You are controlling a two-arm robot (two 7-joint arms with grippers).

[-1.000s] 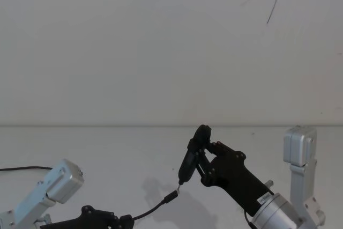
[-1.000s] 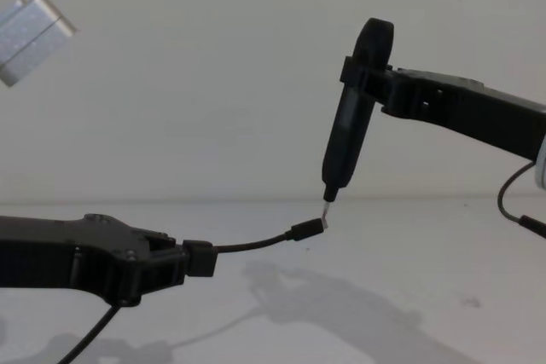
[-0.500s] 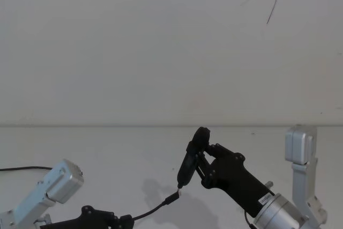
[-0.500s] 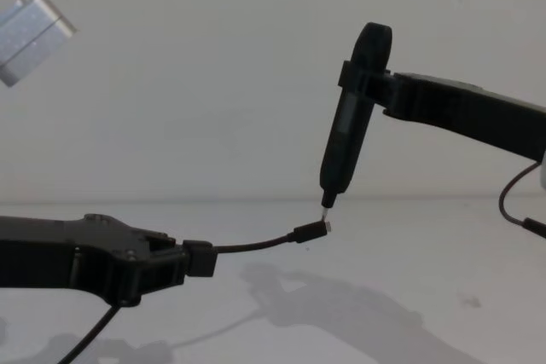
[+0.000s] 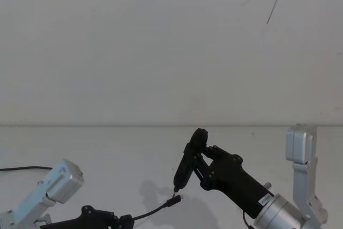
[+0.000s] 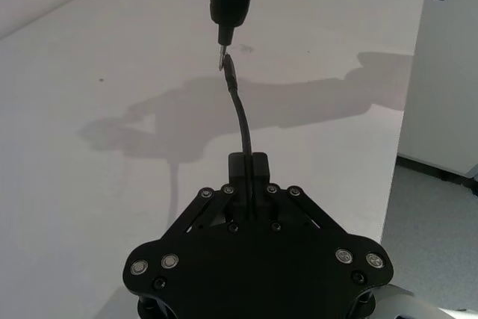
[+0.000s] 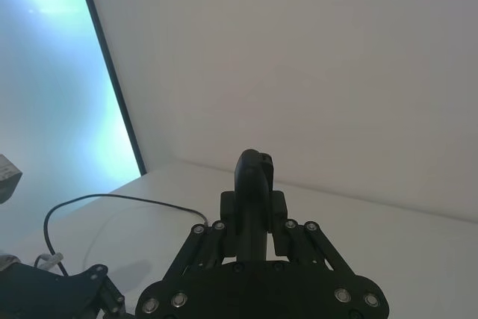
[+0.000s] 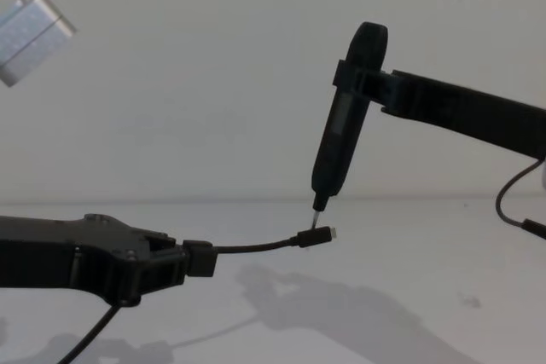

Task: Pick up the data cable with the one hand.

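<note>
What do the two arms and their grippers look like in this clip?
Both grippers are flat, angular and matte black, their linkage plates studded with silver screws. The left gripper sits on a black forearm with a boxy silver-grey joint block behind it. The right gripper mounts on a silver cylindrical wrist bearing a small white label, with a thin black cable loop near it.

Blocking approach above data cable (image 8: pixel 256 247) plug: pen-shaped tool (image 8: pixel 341 130) tip touching it; leaving open table (image 8: pixel 409 245) around.
</note>
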